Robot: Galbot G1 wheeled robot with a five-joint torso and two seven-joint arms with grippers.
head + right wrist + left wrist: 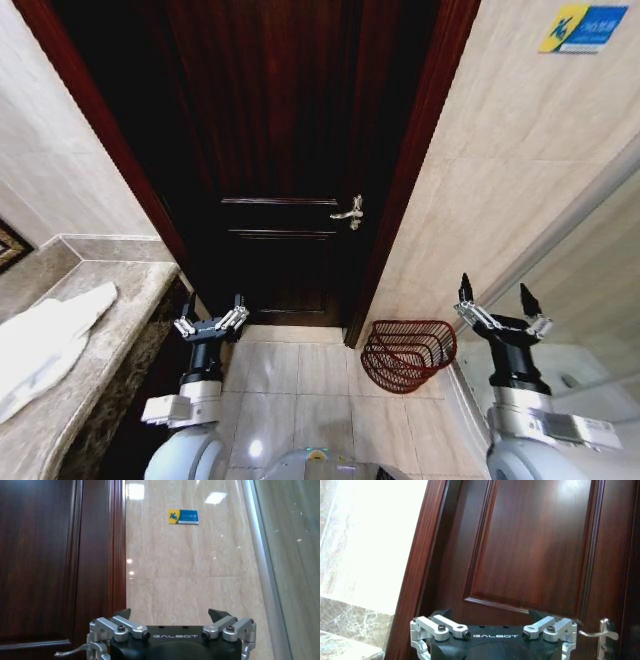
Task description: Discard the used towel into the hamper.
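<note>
head view, bathroom entry: one white towel (45,345) lies crumpled on the marble table (110,300) at the robot's left, evidently where it was dropped after use, and it is within reach of the left arm only. one hamper (407,354), a dark red wire basket, sits upright on the tiled floor (300,380) against the wall by the door frame, its open mouth turned upward, well apart from the towel. one wooden door (290,150) with one silver lever handle (349,212) stands shut between them. two tools are raised, both spread and carrying nothing: left tool (211,318) beside the table edge, right tool (498,300) just past the hamper, near the glass panel (590,290). judged from this layout, the towel is not yet picked up. one blue-yellow sticker (578,27) marks the wall.
</note>
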